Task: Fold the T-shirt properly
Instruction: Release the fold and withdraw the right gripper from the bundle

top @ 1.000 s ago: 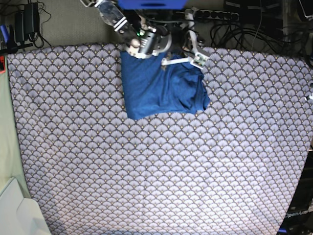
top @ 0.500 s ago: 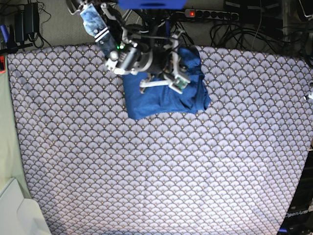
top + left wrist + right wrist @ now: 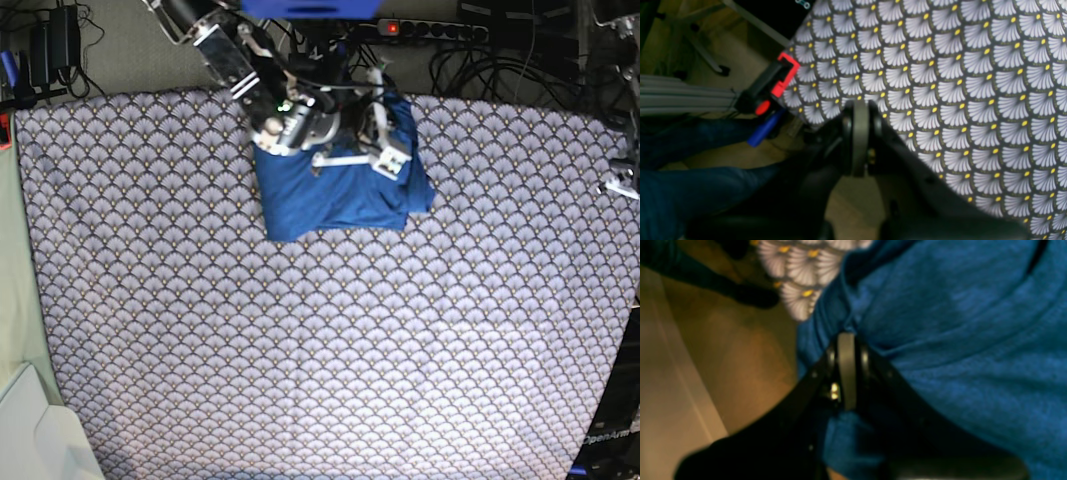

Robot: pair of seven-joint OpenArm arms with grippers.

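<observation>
Folded T-shirt (image 3: pixel 335 195) at top centre of patterned cloth (image 3: pixel 320 340).
Right gripper (image 3: pixel 846 340) pressed closed against shirt; left gripper (image 3: pixel 858 106) closed, holding nothing.

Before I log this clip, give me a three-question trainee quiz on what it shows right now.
1. True or false: the shirt lies spread out flat, sleeves out.
2. Which gripper is over the shirt? A) left B) right
3. The left gripper is above the cloth's ____.

Key: 1 false, it is a folded bundle. 2 B, the right gripper is shut against the fabric; whether it pinches any is unclear. 3 edge.
</observation>
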